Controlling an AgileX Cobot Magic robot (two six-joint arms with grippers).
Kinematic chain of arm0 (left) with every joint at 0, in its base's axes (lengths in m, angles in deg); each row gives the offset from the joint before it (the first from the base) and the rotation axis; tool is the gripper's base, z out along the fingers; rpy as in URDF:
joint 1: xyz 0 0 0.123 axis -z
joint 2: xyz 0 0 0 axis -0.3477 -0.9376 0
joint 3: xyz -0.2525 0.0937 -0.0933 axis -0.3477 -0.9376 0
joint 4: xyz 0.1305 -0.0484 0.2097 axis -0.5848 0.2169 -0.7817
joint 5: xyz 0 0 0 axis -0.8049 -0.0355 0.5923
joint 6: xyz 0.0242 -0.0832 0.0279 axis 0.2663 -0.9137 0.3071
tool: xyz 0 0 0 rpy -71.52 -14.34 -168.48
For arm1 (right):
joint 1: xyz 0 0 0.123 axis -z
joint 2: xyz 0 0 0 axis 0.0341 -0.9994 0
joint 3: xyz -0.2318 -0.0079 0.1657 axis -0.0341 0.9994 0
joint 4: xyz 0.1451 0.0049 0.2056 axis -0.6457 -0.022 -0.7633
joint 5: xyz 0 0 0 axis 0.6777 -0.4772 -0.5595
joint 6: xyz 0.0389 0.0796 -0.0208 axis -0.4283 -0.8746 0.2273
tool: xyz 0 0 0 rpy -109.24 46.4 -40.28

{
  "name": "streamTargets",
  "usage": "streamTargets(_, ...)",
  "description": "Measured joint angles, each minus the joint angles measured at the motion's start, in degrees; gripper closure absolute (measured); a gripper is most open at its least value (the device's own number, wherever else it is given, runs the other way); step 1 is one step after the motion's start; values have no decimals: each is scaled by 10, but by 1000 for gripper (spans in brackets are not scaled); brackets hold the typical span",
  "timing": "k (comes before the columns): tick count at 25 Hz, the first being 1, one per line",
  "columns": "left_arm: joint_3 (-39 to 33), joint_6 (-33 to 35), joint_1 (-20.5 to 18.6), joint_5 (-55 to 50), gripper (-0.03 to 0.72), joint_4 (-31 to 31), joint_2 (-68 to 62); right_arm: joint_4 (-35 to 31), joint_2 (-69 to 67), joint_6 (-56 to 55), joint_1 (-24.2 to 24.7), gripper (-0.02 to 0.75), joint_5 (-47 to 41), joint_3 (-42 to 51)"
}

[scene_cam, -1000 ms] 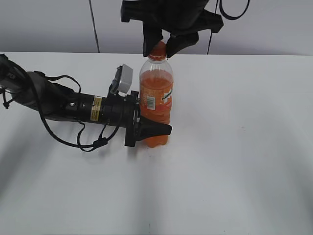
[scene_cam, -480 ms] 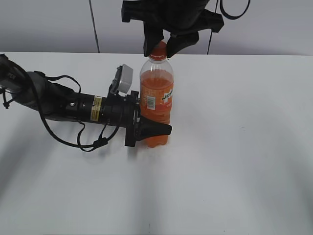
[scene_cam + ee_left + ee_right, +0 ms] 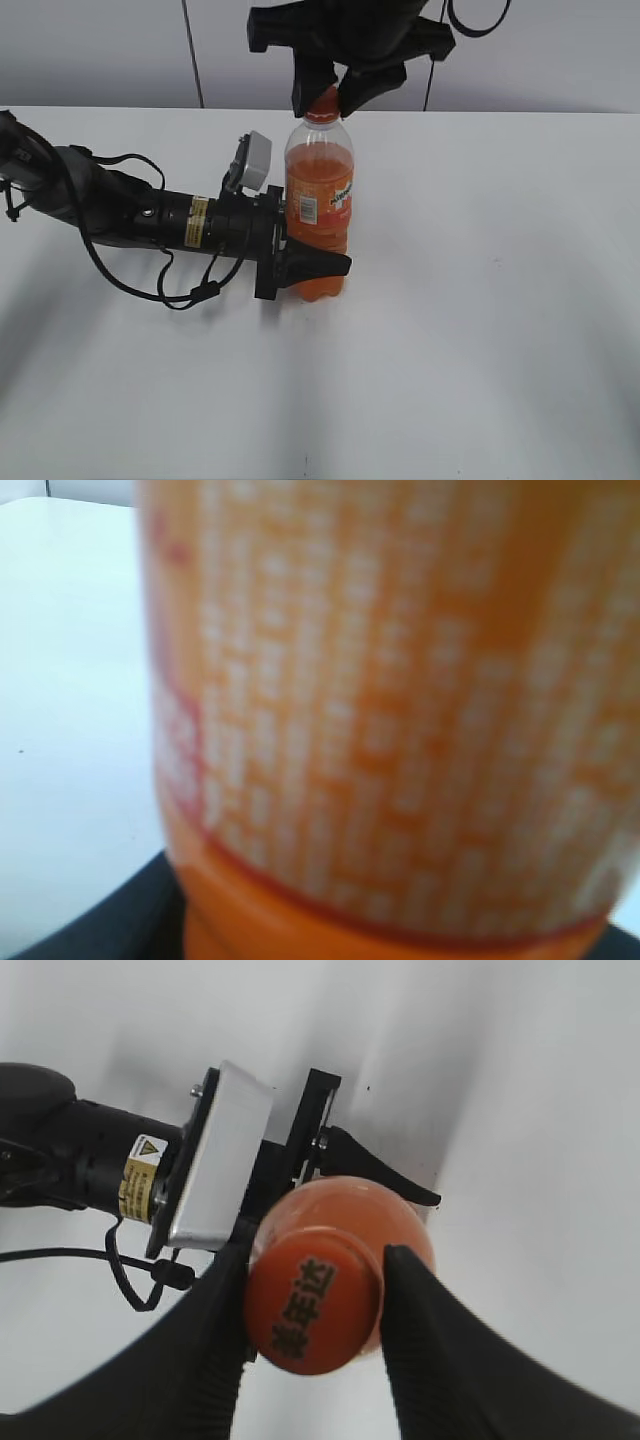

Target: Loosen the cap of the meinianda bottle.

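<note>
From the front, a soda bottle (image 3: pixel 320 205) stands upright on a white table (image 3: pixel 480 330), its lower body clamped by the left gripper (image 3: pixel 300 265), whose arm lies low along the tabletop. The right gripper (image 3: pixel 332 92) comes down from above with its fingers on either side of the orange cap (image 3: pixel 322 103). If the lower grip slips when the cap is turned, the whole bottle would likely spin or tip instead of the cap loosening.

The left wrist camera sees mainly a blurred orange label with rows of white print filling most of the frame; the bottle (image 3: pixel 390 720) sits right against the lens, and the jaws cannot be made out here.

From the right wrist, the ribbed black fingers (image 3: pixel 420 1340) pinch the cap (image 3: pixel 312 1305), which carries dark printed characters on top. The cap sits about midway between the fingers. Orange drink shows through the clear shoulder below.
</note>
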Motion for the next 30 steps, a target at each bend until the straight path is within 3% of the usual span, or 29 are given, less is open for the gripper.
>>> streamTargets(16, 0, -4, 0, -1, 279, -3, 0, -3, 0, 331, 0, 458, 1, 0)
streamTargets(30, 0, 6, -2, 5, 279, -12, 0, -41, 1, 485, 1, 458, -5, 0)
